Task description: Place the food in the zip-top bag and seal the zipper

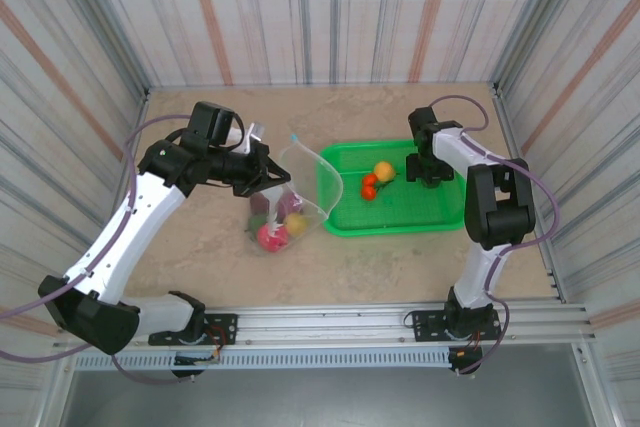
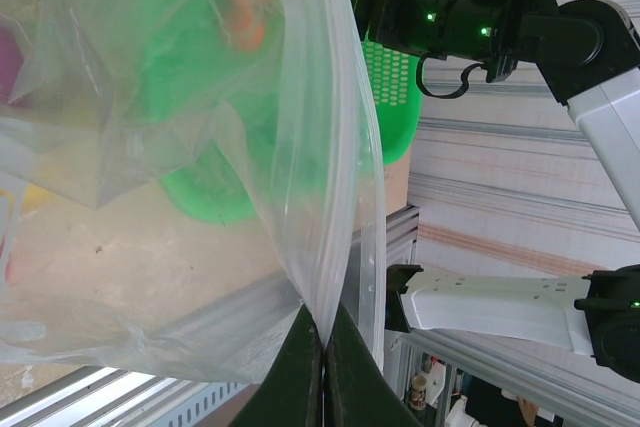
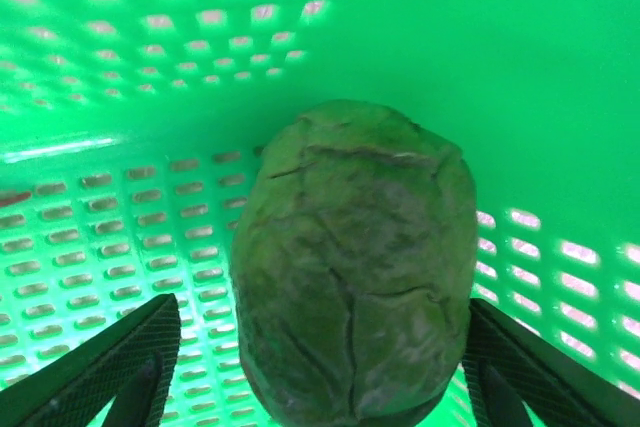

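Green veggie (image 3: 355,257) sat right between the right claw's (image 3: 320,372) wide-open jaws. Left claw (image 2: 322,372) pinched the bag's (image 2: 200,147) edge.

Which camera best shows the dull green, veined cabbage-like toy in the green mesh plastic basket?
Right wrist: the cabbage toy sits centred and close, between the right gripper's fingers. In top external that gripper covers it. Left wrist shows the basket's mesh wall.

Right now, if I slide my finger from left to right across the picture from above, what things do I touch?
zip-top bag → red food → yellow-orange food → right tool. The last three are in or over the green basket.
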You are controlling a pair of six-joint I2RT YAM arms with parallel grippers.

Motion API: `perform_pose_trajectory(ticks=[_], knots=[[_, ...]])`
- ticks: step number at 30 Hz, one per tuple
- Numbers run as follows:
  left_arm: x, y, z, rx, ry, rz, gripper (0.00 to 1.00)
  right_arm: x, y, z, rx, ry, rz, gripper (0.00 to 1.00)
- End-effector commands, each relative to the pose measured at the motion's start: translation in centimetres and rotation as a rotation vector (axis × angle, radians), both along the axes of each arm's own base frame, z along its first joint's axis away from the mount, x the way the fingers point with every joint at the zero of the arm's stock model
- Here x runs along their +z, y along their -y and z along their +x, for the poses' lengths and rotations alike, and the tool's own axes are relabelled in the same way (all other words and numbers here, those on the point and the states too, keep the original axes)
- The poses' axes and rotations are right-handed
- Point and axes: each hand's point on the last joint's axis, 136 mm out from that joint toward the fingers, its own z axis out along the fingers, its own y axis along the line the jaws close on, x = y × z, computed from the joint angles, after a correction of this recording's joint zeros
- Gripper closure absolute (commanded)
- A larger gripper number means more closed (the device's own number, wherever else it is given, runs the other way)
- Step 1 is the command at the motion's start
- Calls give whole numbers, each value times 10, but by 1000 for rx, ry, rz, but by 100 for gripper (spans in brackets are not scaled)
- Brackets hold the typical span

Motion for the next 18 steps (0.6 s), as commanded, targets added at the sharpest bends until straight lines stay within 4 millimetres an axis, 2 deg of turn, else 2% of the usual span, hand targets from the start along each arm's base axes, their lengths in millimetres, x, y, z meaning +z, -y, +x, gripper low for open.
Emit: perform_pose_trajectory(ticks=[1,6,8,13,18], knots=[[-6,-4,-1,-8,5,23,100,-4,-3,7,19,2,17,30],[-9,-5,-1,-9,0,33,100,-5,1,14,-2,32,41,36],[-11,-5,-1,-8,-5,34,100,-5,1,16,3,39,37,42],[-13,-5,-1,-8,-7,34,100,-1,6,19,1,75,24,49],[-13,-6,0,-1,-6,35,100,9,3,21,0,111,34,50]])
